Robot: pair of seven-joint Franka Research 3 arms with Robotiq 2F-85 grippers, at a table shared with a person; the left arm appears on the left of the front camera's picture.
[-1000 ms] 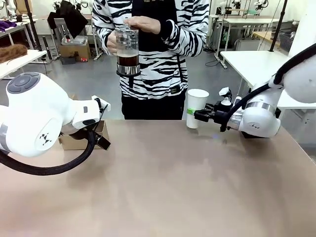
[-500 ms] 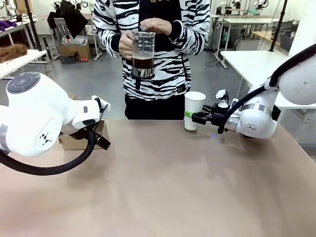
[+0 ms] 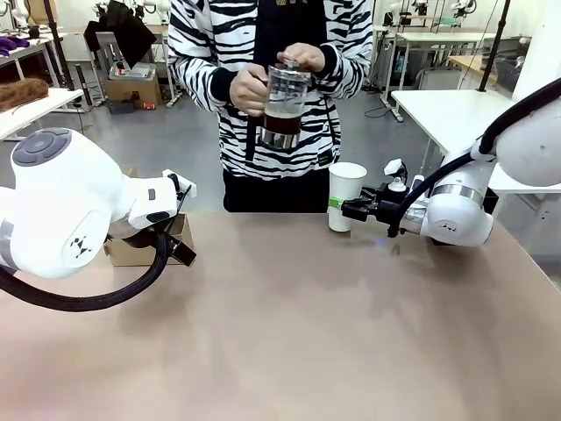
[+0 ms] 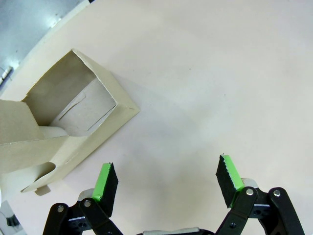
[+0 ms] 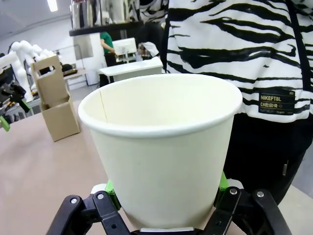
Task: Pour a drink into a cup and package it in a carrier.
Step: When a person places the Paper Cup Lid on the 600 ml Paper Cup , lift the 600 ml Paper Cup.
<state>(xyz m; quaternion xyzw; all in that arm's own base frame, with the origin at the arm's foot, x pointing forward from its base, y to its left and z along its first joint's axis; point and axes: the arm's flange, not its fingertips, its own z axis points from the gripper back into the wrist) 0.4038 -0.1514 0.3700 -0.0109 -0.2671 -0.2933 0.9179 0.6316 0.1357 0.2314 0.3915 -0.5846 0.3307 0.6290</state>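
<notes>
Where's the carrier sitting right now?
In the front view the carrier sits on the table's left side, partly hidden behind the left arm; in the left wrist view it lies just ahead of the open left gripper, not touching it.

- The person (image 3: 263, 35) has stepped sideways toward the robot's right side.
- The glass pot (image 3: 285, 96) has come along in the person's hands (image 3: 248, 90). It was up high, off to the robot's left of the cup (image 3: 347, 195). Now it is lower and much nearer to the cup, though not over it.
- The pot stood straight before. Now it leans a little, and the dark drink (image 3: 281, 122) sits in its bottom part.
- The right gripper (image 3: 344, 207) has slid the cup a tiny bit down and toward the robot's left.
</notes>
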